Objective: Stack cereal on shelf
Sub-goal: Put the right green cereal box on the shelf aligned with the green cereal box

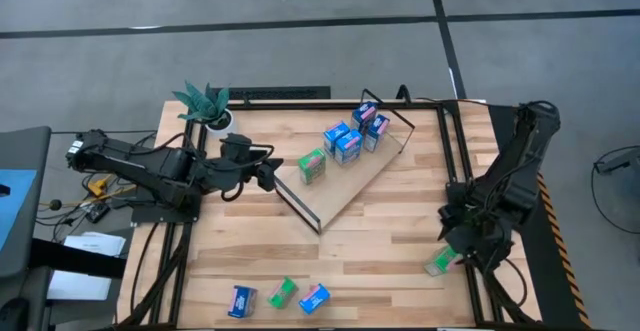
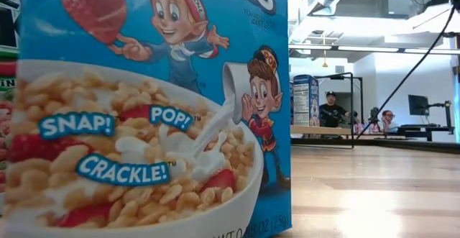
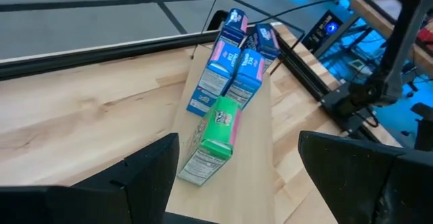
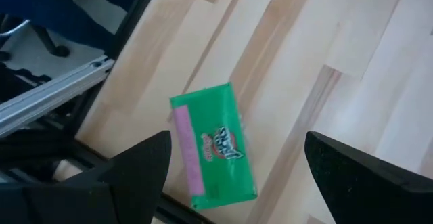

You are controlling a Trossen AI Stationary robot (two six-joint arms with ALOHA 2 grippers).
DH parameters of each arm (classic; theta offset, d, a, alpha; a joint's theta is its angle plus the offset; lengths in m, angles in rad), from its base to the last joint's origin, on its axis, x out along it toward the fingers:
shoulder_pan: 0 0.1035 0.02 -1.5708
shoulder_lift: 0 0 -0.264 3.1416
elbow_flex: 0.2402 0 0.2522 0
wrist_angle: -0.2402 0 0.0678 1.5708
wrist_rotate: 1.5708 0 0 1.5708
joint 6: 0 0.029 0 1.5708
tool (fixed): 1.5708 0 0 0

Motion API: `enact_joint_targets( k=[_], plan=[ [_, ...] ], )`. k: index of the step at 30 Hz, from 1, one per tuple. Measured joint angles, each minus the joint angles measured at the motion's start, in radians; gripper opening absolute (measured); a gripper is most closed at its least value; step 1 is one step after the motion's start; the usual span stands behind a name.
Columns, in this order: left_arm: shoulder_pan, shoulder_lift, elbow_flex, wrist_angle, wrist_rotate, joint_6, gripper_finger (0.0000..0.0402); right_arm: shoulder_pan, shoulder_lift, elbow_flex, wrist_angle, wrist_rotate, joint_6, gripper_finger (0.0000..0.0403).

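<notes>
The right gripper (image 4: 233, 176), its fingers spread and empty, hangs directly over a green cereal box (image 4: 212, 145) lying flat by the table's near right edge, the box's long axis running slantwise across the gap between the fingers, far from the left gripper (image 1: 268, 171).

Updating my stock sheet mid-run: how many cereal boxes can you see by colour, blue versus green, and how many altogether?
Blue boxes: 6, four on the shelf at, two near the table's front edge at.
Green boxes: 3, one on the shelf, one at the front edge, one under the right hand.
Total: 9
</notes>
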Motion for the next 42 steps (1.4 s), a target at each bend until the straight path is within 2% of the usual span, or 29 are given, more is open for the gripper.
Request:
enact_joint_targets(
  k=[9,15,20,29,42],
  plan=[
    [0.002,0.031,0.0,-0.018,-0.004,-0.001,0.0293,0.001,0.003,-0.05,0.053,0.001,0.007,0.0362],
    [0.013,0.043,0.001,-0.017,-0.017,-0.003,0.0293,0.047,0.015,-0.05,0.051,0.001,0.033,0.0362],
    [0.023,0.046,0.0,-0.017,-0.027,-0.003,0.0293,0.075,0.028,-0.078,0.06,0.053,0.06,0.0362],
    [0.053,0.047,0.0,-0.023,-0.017,0.004,0.0293,0.078,0.028,-0.12,0.095,0.054,0.079,0.0358],
    [0.071,0.048,0.0,-0.025,-0.017,0.008,0.0293,0.076,0.027,-0.12,0.078,0.053,0.091,0.027]
  ],
)
